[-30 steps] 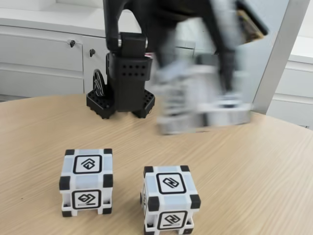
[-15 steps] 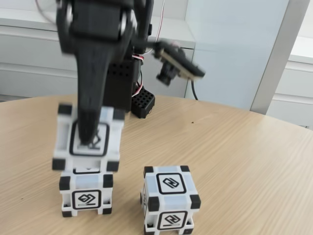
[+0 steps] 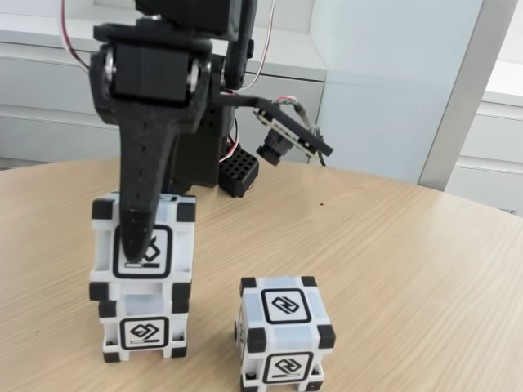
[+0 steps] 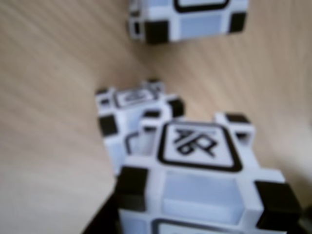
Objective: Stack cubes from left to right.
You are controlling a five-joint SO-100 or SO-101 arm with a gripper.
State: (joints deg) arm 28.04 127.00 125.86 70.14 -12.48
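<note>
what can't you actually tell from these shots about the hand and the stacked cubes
- Fixed view: the hand covers much of the top cube front glyph, and its far finger is hidden, so the grip stays unclear.
- Fixed view: whether the top cube rests fully on the bottom cube is uncertain at their seam.
- Wrist view: blur leaves the glyphs unreadable, and the frame edge cuts off the top cube's lower part.
- Fixed view: the bottom edge crops the loose cube.
</note>
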